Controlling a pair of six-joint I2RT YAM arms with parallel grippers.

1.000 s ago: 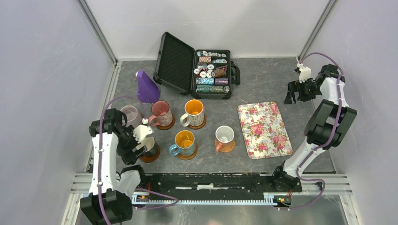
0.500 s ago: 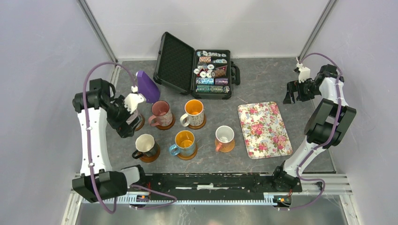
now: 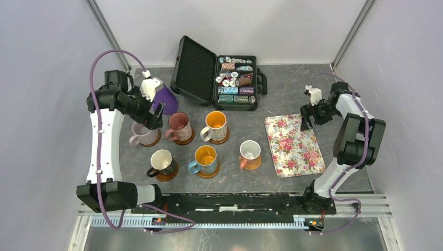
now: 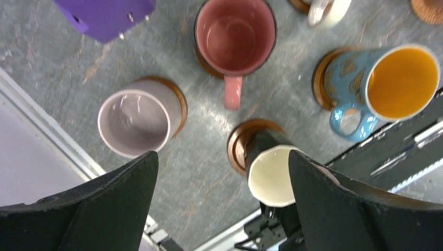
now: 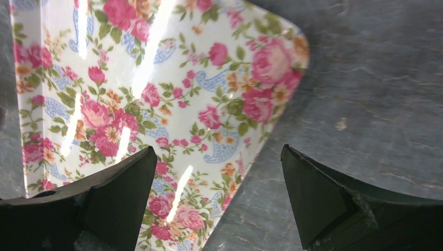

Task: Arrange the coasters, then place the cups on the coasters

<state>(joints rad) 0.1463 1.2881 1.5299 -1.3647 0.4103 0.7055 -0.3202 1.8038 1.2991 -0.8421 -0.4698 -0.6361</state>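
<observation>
Six cups stand upright on coasters in two rows. The back row holds the lilac cup [image 3: 141,130] [image 4: 135,123], the pink cup [image 3: 179,122] [image 4: 235,32] and the floral cup [image 3: 216,121]. In front are the black cup [image 3: 161,159] [image 4: 270,175] on a brown coaster [image 3: 170,173] [image 4: 239,144], the blue cup [image 3: 205,156] [image 4: 399,81] and the white-pink cup [image 3: 250,150] on the orange-tan coaster [image 3: 255,164]. My left gripper [image 3: 152,119] [image 4: 222,159] hangs open and empty above the lilac cup. My right gripper [image 3: 308,121] [image 5: 218,151] is open and empty over the floral tray's far right corner.
The floral tray [image 3: 293,145] [image 5: 156,78] lies right of the cups. An open black case of poker chips [image 3: 217,78] stands at the back. A purple object [image 3: 164,98] [image 4: 107,18] sits behind the lilac cup. The table's left rail [image 4: 47,130] runs close to the lilac cup.
My left gripper has risen off the black cup, left standing on its coaster, and swung back over the lilac cup. My right gripper has moved left to the tray's corner.
</observation>
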